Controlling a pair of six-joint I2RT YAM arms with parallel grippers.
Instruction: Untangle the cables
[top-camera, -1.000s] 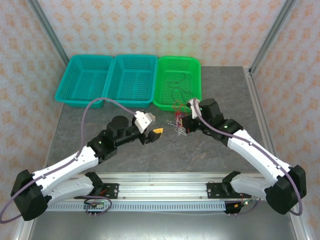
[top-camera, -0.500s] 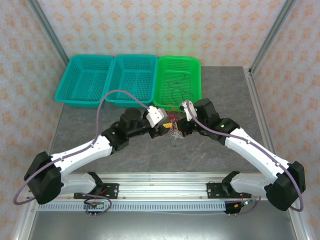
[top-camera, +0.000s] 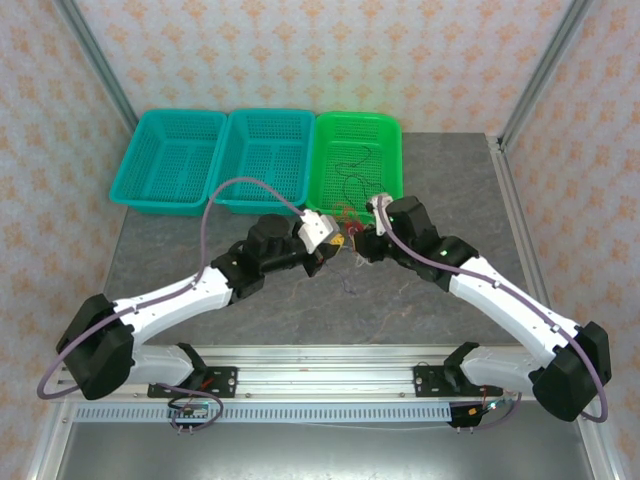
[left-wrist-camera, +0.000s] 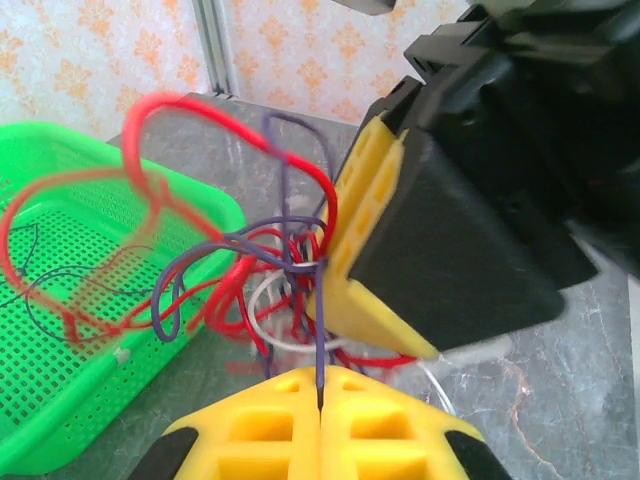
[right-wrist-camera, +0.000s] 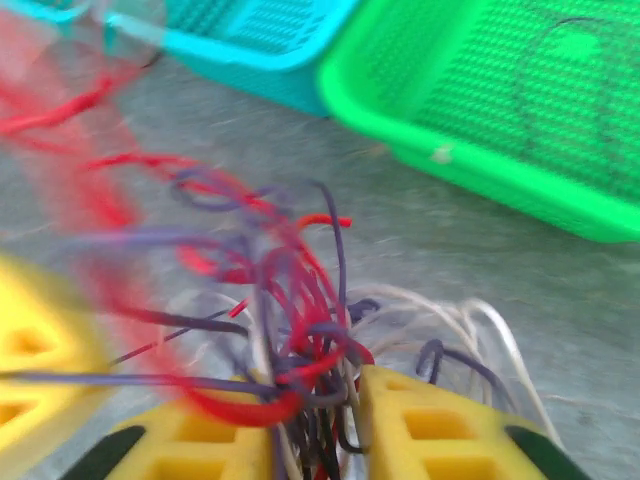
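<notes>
One grey desk (top-camera: 440, 180) carries baskets at its far edge: a teal pair (top-camera: 150, 118) and a green basket (top-camera: 360, 117) on their right. I note both arms meeting just before the green basket's near rim. Left end effector (left-wrist-camera: 319, 385) is fully closed, pinching a purple strand of the cables (left-wrist-camera: 285, 255). Right end effector (right-wrist-camera: 315, 420) stands partly open with strands running through the gap; I cannot tell whether they are pinched. The red, purple and white knot hangs between the two, above the desk. A thin dark wire (top-camera: 355, 165) lies inside the green basket.
</notes>
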